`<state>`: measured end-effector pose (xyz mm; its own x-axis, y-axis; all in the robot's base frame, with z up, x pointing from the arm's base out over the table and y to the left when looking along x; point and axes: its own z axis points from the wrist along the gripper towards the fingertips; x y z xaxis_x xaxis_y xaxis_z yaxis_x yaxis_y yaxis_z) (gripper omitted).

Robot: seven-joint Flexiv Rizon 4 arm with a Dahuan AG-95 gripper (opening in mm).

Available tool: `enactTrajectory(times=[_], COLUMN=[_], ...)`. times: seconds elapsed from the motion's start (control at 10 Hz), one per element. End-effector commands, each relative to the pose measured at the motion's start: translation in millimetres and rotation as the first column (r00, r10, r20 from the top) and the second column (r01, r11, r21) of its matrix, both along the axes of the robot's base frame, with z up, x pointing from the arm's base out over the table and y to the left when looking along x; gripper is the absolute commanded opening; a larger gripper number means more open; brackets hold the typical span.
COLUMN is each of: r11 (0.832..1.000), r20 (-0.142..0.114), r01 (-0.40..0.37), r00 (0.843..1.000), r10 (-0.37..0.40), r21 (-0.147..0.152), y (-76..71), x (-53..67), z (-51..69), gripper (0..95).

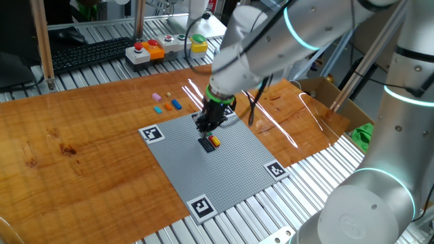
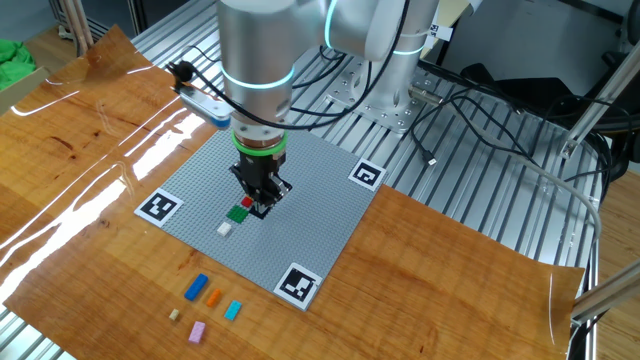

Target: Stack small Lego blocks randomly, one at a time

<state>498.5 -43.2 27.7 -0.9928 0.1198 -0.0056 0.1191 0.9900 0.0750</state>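
My gripper (image 1: 205,127) points down at the middle of the grey baseplate (image 1: 237,169), just over a small cluster of Lego blocks (image 1: 211,142). In the other fixed view the gripper (image 2: 260,195) stands over a red block (image 2: 248,202) and a black block (image 2: 263,209), with a green block (image 2: 237,212) beside them and a white block (image 2: 224,229) a little apart. The fingers look close together, but their gap is too small to read. I see no block between them.
Loose blocks lie on the wooden table beside the plate: blue (image 2: 196,287), orange (image 2: 213,296), light blue (image 2: 233,310), pink (image 2: 197,331) and a small pale one (image 2: 174,314). Push buttons (image 1: 149,49) stand at the far edge. Square markers (image 2: 298,284) sit at the plate's corners.
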Motion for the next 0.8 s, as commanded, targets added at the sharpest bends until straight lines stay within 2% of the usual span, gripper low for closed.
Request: enactTrajectory(times=[0.1, 0.3, 0.4, 0.6, 0.8], r11=[1.000, 0.999, 0.995, 0.987, 0.975], r20=[-0.026, -0.029, -0.031, -0.044, -0.037], r01=[0.006, -0.044, -0.101, -0.161, -0.223], r00=[1.000, 0.999, 0.994, 0.986, 0.974], r10=[-0.006, 0.044, 0.101, 0.161, 0.224], r21=[-0.007, -0.001, 0.004, 0.010, 0.011], y=[-2.3, -9.9, -14.7, -17.8, -19.9], x=[-1.9, -7.4, -11.9, -20.8, -29.1], z=[2.4, 8.9, 9.6, 11.3, 13.5], gripper=[0.0, 0.0, 0.0, 0.0, 0.0])
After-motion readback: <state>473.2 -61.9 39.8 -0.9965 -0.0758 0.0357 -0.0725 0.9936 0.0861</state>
